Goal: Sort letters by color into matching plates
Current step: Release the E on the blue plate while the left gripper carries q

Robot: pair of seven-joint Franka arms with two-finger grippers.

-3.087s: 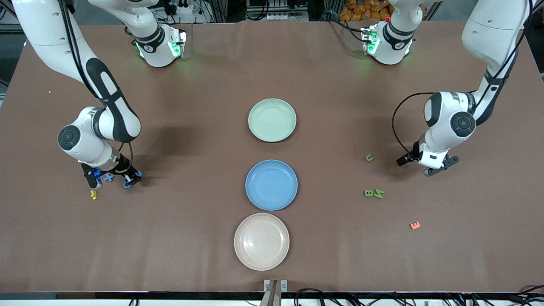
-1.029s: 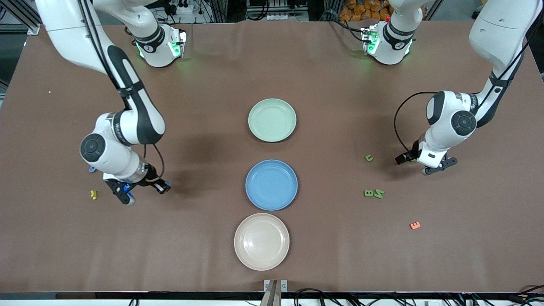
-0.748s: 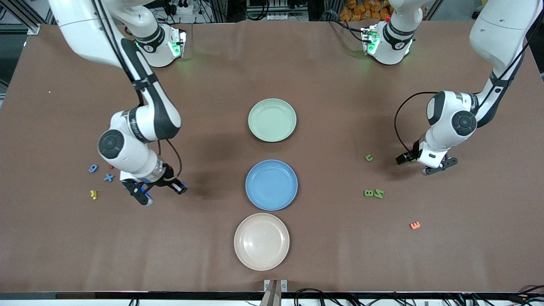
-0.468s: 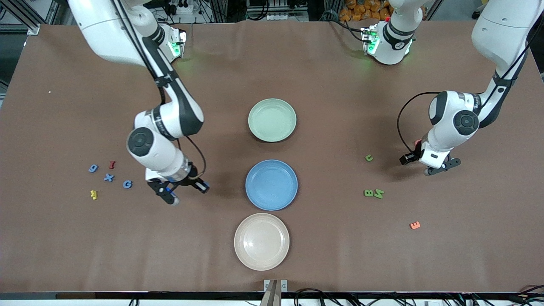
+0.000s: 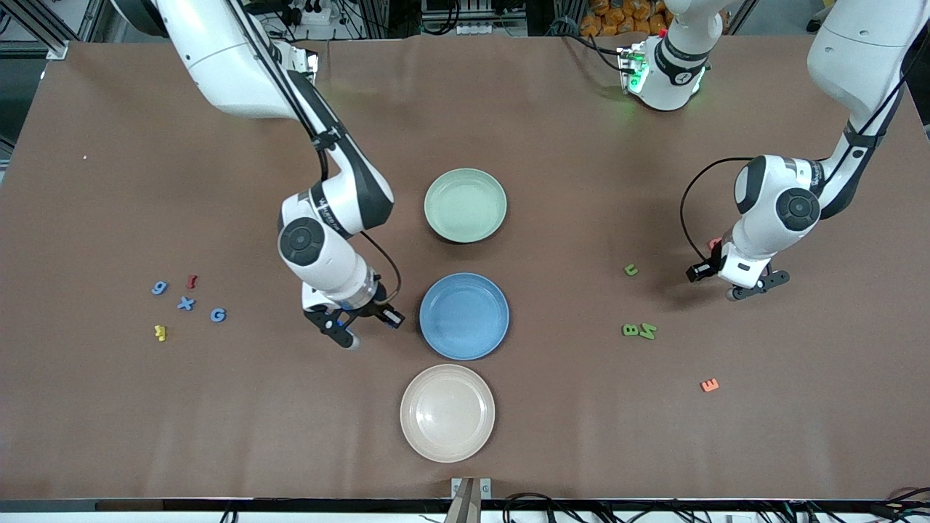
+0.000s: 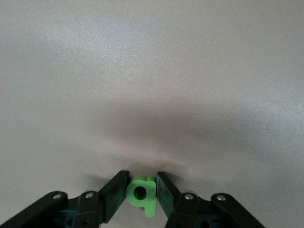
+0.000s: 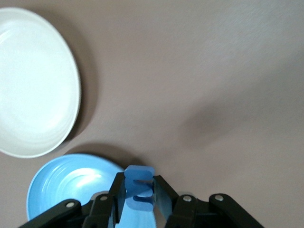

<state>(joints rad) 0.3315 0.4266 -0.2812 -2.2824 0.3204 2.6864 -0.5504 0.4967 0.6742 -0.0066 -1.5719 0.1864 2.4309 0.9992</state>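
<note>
Since three seconds ago, my right gripper (image 5: 361,325) has travelled from the cluster at the right arm's end of the counter (image 5: 109,421) to a spot in the air just beside the blue plate (image 5: 464,317), carrying a blue letter (image 7: 138,188) with it. That letter sits squarely between the jaws, which are pinched narrow on its two sides; in the right wrist view its top pokes up past the fingertips (image 7: 119,187) and the plate's rim shows just underneath. It is not over the plate's middle yet, only at its edge toward the right arm's end.

On my other arm, a green letter (image 6: 142,194) is clamped the same way, centred between the jaws of the left gripper (image 5: 729,283), which are closed narrow on it. That gripper hangs low over bare counter toward the left arm's end, hardly shifted from where it was.

Three more blue letters (image 5: 187,303) lie loose toward the right arm's end, with a small red piece (image 5: 192,280) and a yellow one (image 5: 160,333) among them. Toward the left arm's end I see a green letter alone (image 5: 631,269), and nearer the front camera a touching pair of green letters (image 5: 639,330), then an orange piece (image 5: 709,385) nearer still.

The pale green plate (image 5: 465,205) stands farther from the camera than the blue one, the cream plate (image 5: 447,412) nearer; all three show nothing in them.
</note>
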